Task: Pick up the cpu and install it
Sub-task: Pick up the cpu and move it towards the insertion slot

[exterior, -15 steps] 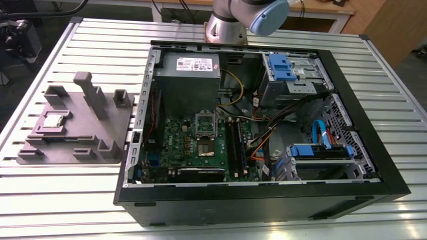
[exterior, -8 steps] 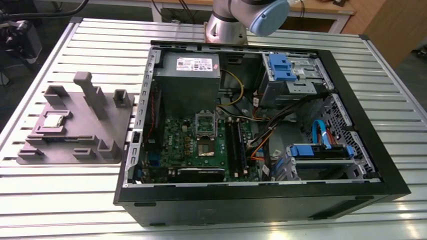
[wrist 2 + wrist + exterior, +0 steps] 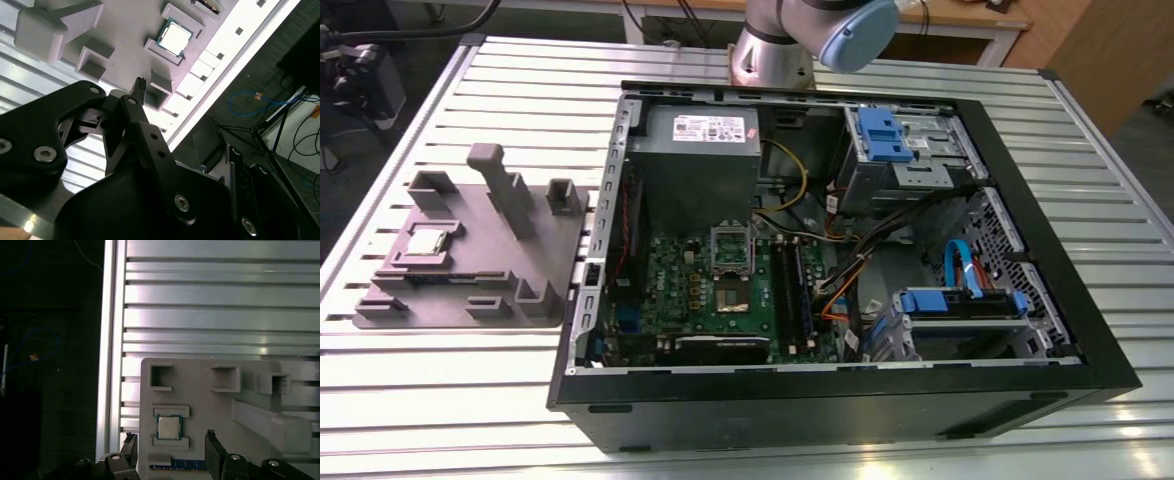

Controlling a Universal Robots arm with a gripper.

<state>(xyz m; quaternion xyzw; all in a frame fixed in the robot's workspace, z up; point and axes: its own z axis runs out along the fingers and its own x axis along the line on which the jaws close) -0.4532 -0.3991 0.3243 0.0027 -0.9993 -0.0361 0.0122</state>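
Where a slatted metal table spreads across the exterior view, we see an open black computer case lying on it, with a green motherboard inside and an uncovered socket near the board's middle. Close beside the case, toward the exterior view's left, a grey moulded tray rests on the table. The gripper hangs above this tray with its two dark fingers spread wide and nothing between them. The cpu, a small flat square with a silvery top and pale rim, sits level in a shallow seat on the tray. In the first wrist view it lies in line with the gap between the fingers, just beyond their tips, and as far as we can judge apart from both. Raised blocks bracket two of its sides, while the two sides facing the fingers are free. We judge the chip light, thin and stiff, with a smooth metal top that could slip under pressure and an underside too delicate to scrape or drop. The safest hold seems to be a gentle pinch on the two free edges at the rim, keeping it flat.
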